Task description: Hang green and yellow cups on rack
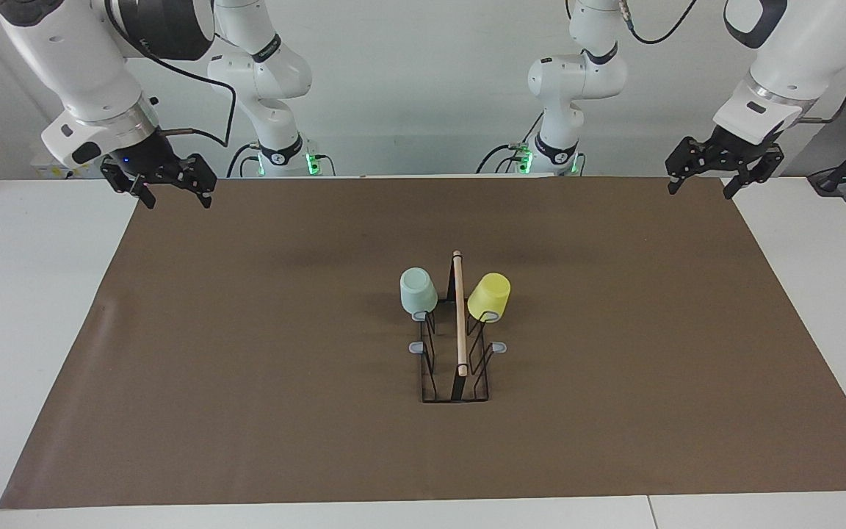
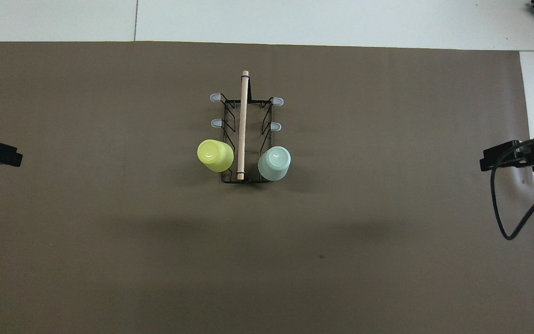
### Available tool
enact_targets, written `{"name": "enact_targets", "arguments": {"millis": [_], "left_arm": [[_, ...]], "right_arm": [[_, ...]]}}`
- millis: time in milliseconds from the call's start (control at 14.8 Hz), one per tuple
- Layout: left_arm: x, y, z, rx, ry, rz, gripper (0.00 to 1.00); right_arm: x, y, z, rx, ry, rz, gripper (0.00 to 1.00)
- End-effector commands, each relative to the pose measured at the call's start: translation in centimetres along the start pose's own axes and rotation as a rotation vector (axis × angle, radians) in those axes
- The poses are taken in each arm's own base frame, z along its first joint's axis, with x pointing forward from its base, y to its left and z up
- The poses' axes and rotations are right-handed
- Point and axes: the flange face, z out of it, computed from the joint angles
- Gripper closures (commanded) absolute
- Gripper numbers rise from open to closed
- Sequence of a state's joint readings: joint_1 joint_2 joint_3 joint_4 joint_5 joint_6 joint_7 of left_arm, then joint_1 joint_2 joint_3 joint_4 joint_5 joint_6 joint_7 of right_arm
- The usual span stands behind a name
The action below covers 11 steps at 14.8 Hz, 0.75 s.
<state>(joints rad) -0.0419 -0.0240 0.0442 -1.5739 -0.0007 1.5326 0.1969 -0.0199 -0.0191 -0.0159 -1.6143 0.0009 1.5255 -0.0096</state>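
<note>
**Both cups are hanging on the rack**

From across the tabletop, the green cup (image 1: 418, 291) and yellow cup (image 1: 489, 296) are sitting upside down on the rack (image 1: 457, 345). The right hand (image 1: 171, 188) and left hand (image 1: 714, 175) are hanging released, holding nothing.

From above, both cups are sitting at the rack's near end. Best is keeping both hands away.

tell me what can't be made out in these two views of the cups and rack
- The prongs under the green cup and yellow cup: both views, hidden by the cups.
- The cups' insides: mouths face down.
- Left gripper and right gripper: overhead view, cut off by the edges.
- The rack base nearest the robots: facing view, hidden by the cups.
</note>
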Motion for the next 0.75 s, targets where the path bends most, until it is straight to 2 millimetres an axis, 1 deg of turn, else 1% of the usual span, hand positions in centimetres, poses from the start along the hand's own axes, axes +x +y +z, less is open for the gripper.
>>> {"name": "enact_targets", "arguments": {"millis": [0,203,678], "left_arm": [[-0.4,-0.2,-0.2,0.007,-0.012,0.000,0.00],[-0.5,-0.2,-0.2,0.006,-0.010,-0.002,0.00],[-0.5,-0.2,-0.4,0.003,-0.003,-0.001,0.00]], "right_arm": [[0.2,-0.2,-1.1,0.000,0.002,0.007,0.00],[0.2,-0.3,0.0,-0.011,0.002,0.013,0.00],[0.3,-0.8,0.0,-0.042,0.015,0.000,0.00]]}}
